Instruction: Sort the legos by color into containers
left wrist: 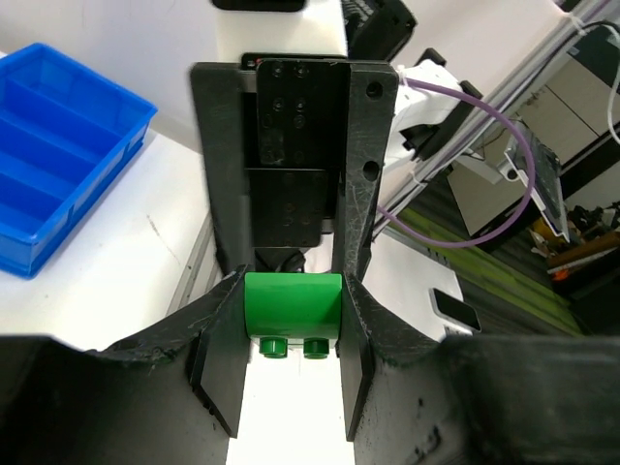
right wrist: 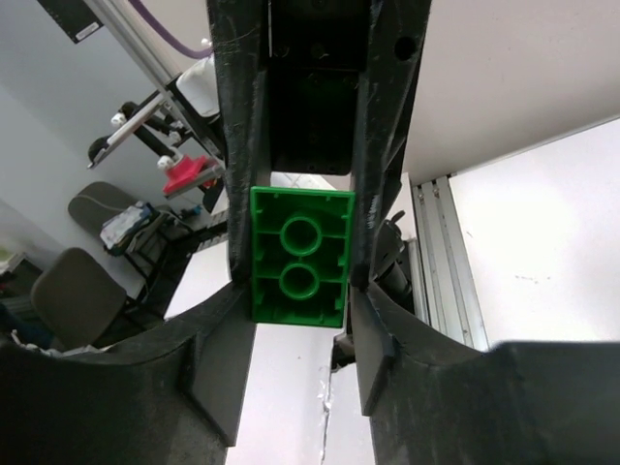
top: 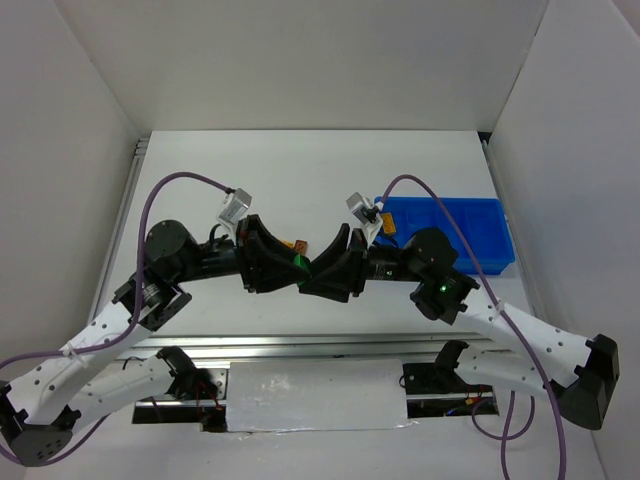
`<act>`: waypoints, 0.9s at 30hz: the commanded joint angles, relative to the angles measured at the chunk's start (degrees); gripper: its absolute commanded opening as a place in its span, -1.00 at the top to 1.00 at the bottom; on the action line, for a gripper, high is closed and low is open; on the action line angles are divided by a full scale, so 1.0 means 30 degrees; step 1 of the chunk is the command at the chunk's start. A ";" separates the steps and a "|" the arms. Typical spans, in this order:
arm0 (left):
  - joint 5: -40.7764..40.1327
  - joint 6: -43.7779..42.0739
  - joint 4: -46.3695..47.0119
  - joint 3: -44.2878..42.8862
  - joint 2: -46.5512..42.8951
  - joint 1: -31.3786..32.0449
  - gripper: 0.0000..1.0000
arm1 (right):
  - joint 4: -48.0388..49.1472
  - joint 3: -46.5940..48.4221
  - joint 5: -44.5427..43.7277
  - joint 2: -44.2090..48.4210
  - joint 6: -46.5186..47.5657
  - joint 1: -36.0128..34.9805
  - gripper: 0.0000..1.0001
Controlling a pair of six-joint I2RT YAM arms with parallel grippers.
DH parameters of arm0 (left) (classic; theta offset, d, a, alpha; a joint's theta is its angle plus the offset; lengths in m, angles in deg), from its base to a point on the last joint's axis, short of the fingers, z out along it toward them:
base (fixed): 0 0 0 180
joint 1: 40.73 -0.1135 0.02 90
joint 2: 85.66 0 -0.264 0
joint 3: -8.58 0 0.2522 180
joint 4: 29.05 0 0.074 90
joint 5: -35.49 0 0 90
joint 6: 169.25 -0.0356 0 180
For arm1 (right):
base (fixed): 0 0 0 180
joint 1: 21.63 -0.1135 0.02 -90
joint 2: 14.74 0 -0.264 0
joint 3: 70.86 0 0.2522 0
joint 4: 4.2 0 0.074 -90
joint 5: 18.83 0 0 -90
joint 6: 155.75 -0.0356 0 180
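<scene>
Arms meet mid-table, left claw and right claw clamping green lego.

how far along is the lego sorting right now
Early, it seems. Done: no brick shows in the tray compartments seen from the left wrist. In hand: a green brick clamped by the left hand, with the right hand closed around it too. Left: an orange brick waits outside the tray, and the green one needs binning.
</scene>
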 commanded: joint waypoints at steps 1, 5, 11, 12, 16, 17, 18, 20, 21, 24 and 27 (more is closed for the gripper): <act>0.1182 0.0112 0.0930 0.0306 -0.0118 0.0108 1.00 | 0.1056 0.1277 -0.1005 -0.0142 -0.0219 -0.0101 0.00; 0.1300 0.0112 0.1019 0.0336 -0.0060 0.0078 1.00 | 0.0998 0.1597 -0.0801 -0.0347 -0.0367 -0.0130 -0.29; 0.1124 -0.0093 0.0609 0.0189 -0.0030 0.0078 1.00 | 0.1026 0.1394 -0.0946 -0.0085 -0.0162 -0.0159 0.21; 0.1153 -0.0064 0.0695 0.0218 -0.0001 0.0078 1.00 | 0.1085 0.1365 -0.1063 -0.0025 -0.0191 -0.0159 0.47; 0.1270 -0.0092 0.0785 0.0277 0.0058 0.0078 0.91 | 0.1232 0.1160 -0.1415 0.0209 -0.0221 -0.0130 1.00; 0.1183 -0.0064 0.0784 0.0306 0.0058 0.0078 0.83 | 0.1203 0.1130 -0.1415 0.0209 -0.0163 -0.0130 1.00; 0.1124 -0.0035 0.0784 0.0335 -0.0001 0.0078 0.72 | 0.1203 0.1043 -0.1386 0.0209 -0.0046 -0.0130 1.00; 0.0802 -0.0035 0.0755 0.0306 -0.0147 0.0078 0.12 | 0.1173 0.0897 -0.1357 0.0180 0.0101 -0.0159 1.00; 0.0801 -0.0034 0.0668 0.0248 -0.0177 0.0078 0.12 | 0.1202 0.0896 -0.1357 0.0122 0.0131 -0.0159 1.00; 0.0363 -0.0151 0.0404 0.0101 -0.0264 0.0107 -0.34 | 0.1203 0.0662 -0.1269 0.0092 0.0219 -0.0130 1.00; 0.0128 -0.0152 0.0140 -0.0074 -0.0236 0.0079 -0.68 | 0.1174 0.0632 -0.1211 0.0005 0.0248 -0.0159 1.00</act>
